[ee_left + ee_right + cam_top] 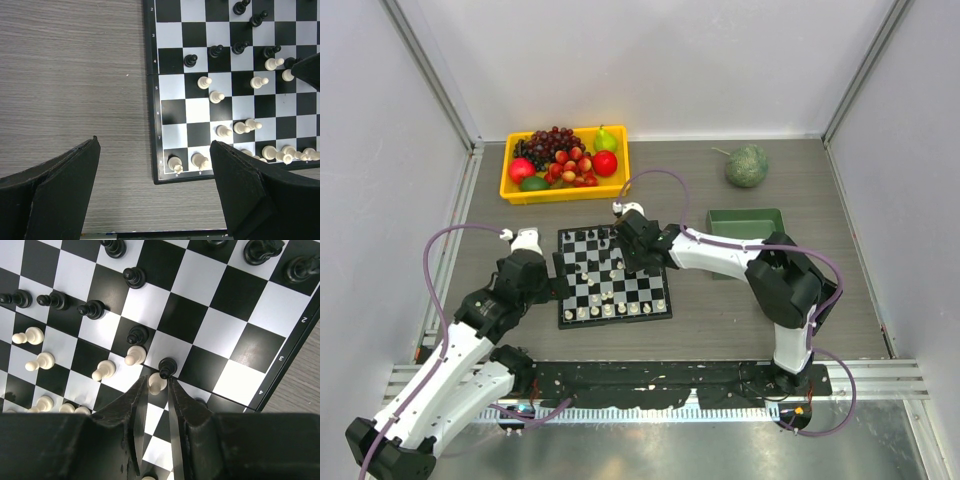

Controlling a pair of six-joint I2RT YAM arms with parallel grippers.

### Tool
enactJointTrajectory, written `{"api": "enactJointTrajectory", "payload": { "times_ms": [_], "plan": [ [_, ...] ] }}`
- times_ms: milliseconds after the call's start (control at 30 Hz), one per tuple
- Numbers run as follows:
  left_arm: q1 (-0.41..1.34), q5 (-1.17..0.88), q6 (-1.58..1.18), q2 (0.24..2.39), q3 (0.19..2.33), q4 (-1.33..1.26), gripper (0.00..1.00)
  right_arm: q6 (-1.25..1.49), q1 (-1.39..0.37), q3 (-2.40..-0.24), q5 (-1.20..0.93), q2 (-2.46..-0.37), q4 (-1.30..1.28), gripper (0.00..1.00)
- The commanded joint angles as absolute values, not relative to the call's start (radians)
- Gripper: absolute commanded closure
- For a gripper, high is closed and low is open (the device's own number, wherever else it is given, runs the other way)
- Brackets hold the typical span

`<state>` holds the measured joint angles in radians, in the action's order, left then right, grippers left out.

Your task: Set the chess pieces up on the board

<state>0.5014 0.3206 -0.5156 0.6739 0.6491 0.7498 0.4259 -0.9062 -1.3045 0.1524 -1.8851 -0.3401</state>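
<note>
On the table (720,330), near centre: the board (620,320), the chess pieces (218,96) scattered over it, cream toward the near rows, black farther off. Beyond it at far left, a yellow bin (570,196) of fruit. At far right, a rough green ball (746,165). Just right of the board, a green tray (745,222), its near edge covered by the right arm.

Over the board's right half, the right gripper (158,395), fingers set close about a cream pawn (156,383), with a black pawn (167,367) just beyond. Cannot tell whether clamped.

At the board's near-left corner, the left gripper (155,146), spread wide, nothing between the fingers.

From above, several squares hidden under the right wrist, and kinds of piece too small to make out. In the left wrist view, near-row pieces cut off by a finger.
</note>
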Motion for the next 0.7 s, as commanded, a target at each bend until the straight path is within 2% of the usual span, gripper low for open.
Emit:
{"api": "enactJointTrajectory", "payload": {
  "times_ms": [0, 200, 400, 667],
  "plan": [
    [0.497, 0.316, -0.514, 0.661, 0.64, 0.709, 0.0, 0.443, -0.92, -1.339, 0.164, -1.888, -0.348, 0.71],
    [0.497, 0.313, -0.514, 0.664, 0.638, 0.707, 0.0, 0.443, -0.922, -1.341, 0.169, -1.893, -0.356, 0.72],
    [0.497, 0.31, -0.515, 0.664, 0.64, 0.709, 0.01, 0.433, -0.923, -1.341, 0.166, -1.885, -0.361, 0.88],
    [0.497, 0.308, -0.517, 0.667, 0.638, 0.707, 0.0, 0.41, -0.943, -1.302, 0.138, -1.83, -0.356, 0.91]
  ]
}}
